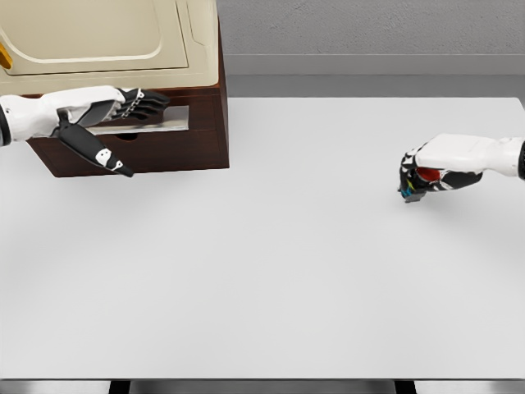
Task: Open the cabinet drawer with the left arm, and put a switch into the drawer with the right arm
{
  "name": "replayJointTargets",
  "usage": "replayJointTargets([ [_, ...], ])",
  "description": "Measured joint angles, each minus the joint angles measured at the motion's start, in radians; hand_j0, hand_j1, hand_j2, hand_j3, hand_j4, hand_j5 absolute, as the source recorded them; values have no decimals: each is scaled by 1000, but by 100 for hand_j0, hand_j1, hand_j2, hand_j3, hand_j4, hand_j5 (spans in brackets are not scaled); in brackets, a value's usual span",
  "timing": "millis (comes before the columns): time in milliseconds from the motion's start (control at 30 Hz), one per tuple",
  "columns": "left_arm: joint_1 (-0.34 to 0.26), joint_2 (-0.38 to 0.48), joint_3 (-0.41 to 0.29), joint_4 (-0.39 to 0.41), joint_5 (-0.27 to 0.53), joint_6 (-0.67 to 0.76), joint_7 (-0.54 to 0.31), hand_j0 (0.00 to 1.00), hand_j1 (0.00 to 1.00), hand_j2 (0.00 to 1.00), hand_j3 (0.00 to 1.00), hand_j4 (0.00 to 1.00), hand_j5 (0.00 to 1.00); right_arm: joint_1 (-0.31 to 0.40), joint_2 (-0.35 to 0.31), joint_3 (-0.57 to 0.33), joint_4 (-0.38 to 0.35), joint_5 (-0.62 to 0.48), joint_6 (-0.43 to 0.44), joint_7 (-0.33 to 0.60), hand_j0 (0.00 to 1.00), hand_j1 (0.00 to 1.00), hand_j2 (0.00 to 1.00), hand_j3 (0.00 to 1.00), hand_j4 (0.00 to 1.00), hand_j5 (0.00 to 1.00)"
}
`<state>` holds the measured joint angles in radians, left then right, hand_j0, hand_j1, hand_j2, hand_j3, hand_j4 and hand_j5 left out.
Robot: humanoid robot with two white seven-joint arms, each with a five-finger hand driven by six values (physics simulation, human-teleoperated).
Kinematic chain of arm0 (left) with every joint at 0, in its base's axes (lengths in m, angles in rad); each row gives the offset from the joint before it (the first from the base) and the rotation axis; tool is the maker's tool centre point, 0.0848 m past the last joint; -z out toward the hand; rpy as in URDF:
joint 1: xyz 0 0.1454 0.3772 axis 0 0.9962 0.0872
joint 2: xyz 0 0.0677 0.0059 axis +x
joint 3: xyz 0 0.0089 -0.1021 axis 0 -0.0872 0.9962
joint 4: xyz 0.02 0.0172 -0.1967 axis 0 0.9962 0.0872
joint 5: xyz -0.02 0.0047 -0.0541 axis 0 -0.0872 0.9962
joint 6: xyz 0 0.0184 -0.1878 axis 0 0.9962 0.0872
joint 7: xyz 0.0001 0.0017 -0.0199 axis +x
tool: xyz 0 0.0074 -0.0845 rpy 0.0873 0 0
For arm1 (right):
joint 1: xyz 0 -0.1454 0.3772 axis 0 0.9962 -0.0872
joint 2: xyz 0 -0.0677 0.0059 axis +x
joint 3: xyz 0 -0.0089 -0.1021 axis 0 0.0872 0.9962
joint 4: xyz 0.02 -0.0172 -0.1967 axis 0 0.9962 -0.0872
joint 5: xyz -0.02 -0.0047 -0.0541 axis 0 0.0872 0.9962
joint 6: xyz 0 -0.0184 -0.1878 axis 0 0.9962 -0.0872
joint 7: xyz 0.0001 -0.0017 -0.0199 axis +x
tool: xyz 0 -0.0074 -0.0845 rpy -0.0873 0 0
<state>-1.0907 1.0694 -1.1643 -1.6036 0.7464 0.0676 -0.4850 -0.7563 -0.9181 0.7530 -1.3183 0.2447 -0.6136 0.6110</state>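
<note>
The left hand (123, 111) touched the drawer (139, 123) with straight fingers; the drawer looked barely open. Far right of the cabinet (164, 148), the right hand (422, 176) was closed around the switch (414, 187).

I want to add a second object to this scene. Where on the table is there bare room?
The table is bare across its middle and whole near edge, between the cabinet and the right hand. It is crowded at far left, where the left hand reaches the drawer, and at the right edge, where the right hand grips the switch.
</note>
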Motion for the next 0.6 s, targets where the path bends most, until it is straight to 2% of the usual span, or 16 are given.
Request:
replayJointTargets([
  [600, 28, 3, 7, 10, 13, -3, -3, 100, 100, 100, 100, 100, 100, -92, 73, 25, -49, 0, 0, 0, 43, 43, 43, 43, 43, 43],
])
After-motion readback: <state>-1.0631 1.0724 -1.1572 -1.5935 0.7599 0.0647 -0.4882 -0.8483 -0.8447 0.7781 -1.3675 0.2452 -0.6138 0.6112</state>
